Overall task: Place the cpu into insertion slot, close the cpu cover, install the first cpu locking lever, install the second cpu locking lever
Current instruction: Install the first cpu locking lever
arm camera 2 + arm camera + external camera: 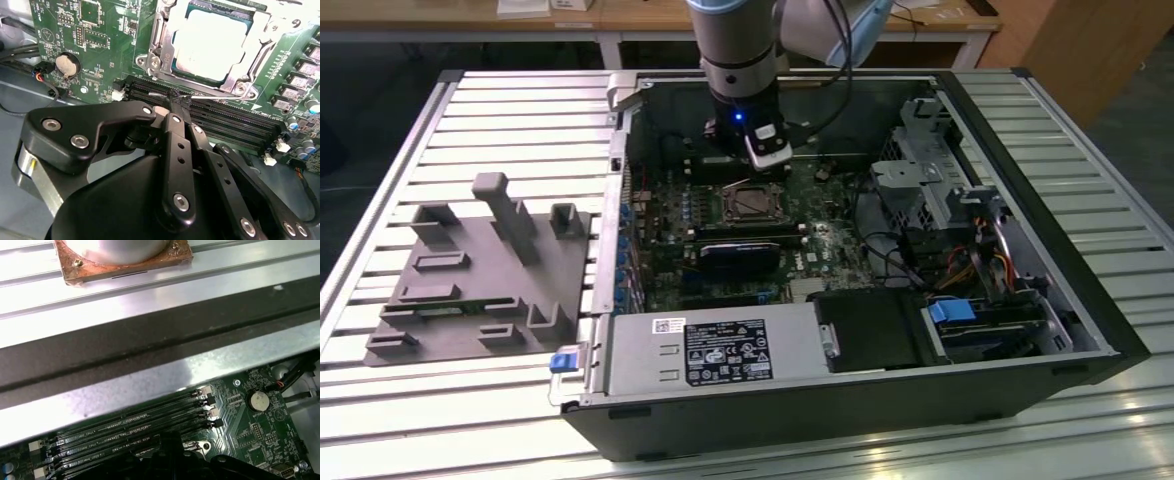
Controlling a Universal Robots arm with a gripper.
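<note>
In the exterior view the gripper [767,160] hangs inside the open computer case [1014,330], just above the green motherboard [834,255] and beside the insertion slot [750,203]; in the second wrist view the gripper [176,102] has its jaws drawn narrow, almost together, tips over the memory slots [235,125] next to the insertion slot [212,42]; whether they pinch anything I cannot tell; the cpu [212,40] lies seated in the insertion slot, its pale metal top showing; the cpu cover [250,70] lies down around the cpu, framing it; a coin battery [67,64] sits on the motherboard, well apart from the insertion slot; a grey fixture plate [480,275] rests on the table outside the case.
</note>
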